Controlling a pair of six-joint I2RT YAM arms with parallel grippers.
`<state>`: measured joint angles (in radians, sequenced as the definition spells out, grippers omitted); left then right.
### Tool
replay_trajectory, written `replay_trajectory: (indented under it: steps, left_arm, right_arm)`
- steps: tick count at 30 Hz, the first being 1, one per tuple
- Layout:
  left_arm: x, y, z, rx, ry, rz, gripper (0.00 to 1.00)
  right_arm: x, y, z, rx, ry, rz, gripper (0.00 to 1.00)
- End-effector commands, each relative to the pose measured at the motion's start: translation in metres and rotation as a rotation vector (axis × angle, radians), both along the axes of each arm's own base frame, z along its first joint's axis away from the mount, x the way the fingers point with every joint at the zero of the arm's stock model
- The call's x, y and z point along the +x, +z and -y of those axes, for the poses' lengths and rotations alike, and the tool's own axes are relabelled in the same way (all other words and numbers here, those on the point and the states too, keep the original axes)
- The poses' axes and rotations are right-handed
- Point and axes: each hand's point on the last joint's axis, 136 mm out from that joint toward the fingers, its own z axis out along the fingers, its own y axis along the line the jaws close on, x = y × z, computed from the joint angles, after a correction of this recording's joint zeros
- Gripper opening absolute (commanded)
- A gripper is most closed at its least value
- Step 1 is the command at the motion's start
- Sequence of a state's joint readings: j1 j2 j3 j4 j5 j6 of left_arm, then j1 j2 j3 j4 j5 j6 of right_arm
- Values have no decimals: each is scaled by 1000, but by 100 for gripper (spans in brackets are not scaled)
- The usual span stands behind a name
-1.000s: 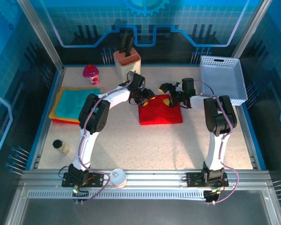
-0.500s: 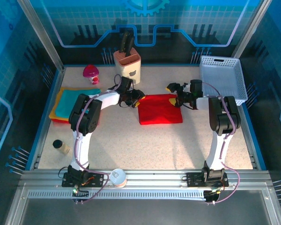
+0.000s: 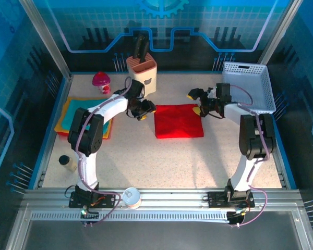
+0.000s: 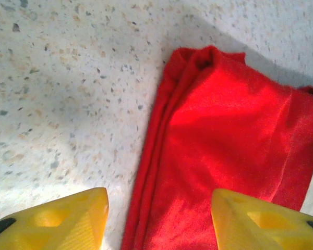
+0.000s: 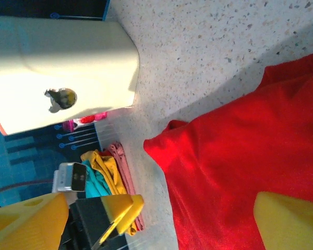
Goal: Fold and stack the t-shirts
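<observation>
The red t-shirt [image 3: 178,121] lies folded into a flat rectangle in the middle of the table. My left gripper [image 3: 144,111] hovers just off its left edge, open and holding nothing. In the left wrist view the shirt's layered folded edge [image 4: 161,156] runs between the yellow fingertips [image 4: 57,224] of the left gripper [image 4: 159,224]. My right gripper [image 3: 195,102] stands open at the shirt's far right corner, empty. The right wrist view has the shirt's far left corner ahead of the right gripper [image 5: 156,224]. A folded stack of t-shirts [image 3: 86,117], teal on top of orange and yellow, lies at the left.
A white perforated basket [image 3: 248,86] sits at the back right. A cream knife block [image 3: 142,70] stands behind the shirt, with a pink object [image 3: 100,82] to its left. A small jar [image 3: 68,163] and a tape roll [image 3: 130,197] lie near the front left.
Both grippers have drawn away from the red shirt's far edge, the left one leftward and the right one rightward. The shirt now lies flat and untouched.
</observation>
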<state>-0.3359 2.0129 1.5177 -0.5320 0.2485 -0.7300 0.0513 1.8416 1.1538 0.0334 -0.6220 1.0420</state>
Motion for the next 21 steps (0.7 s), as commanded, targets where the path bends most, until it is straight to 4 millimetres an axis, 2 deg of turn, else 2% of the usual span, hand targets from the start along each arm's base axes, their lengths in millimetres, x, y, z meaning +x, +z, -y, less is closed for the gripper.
replay_trajectory:
  steps: [1,2,7,8,14,21]
  left_arm:
    - [-30,6,-12,92,-113,-52,57]
    - [-32,5,-11,94,-125,-55,57]
    - [-39,-1,10,105,-237,-45,60]
    - [-40,-4,12,131,-258,-42,64]
    - [-32,-20,28,204,-324,-29,67]
    - [-27,-37,28,288,-345,-78,67]
  right_arm:
    - [-29,3,4,-121,63,-34,96]
    - [-36,2,8,-154,63,-47,100]
    - [-66,1,22,-264,84,-39,100]
    - [-73,2,23,-272,90,-39,100]
    - [-105,3,27,-270,118,-49,100]
    - [-130,1,38,-246,97,-49,100]
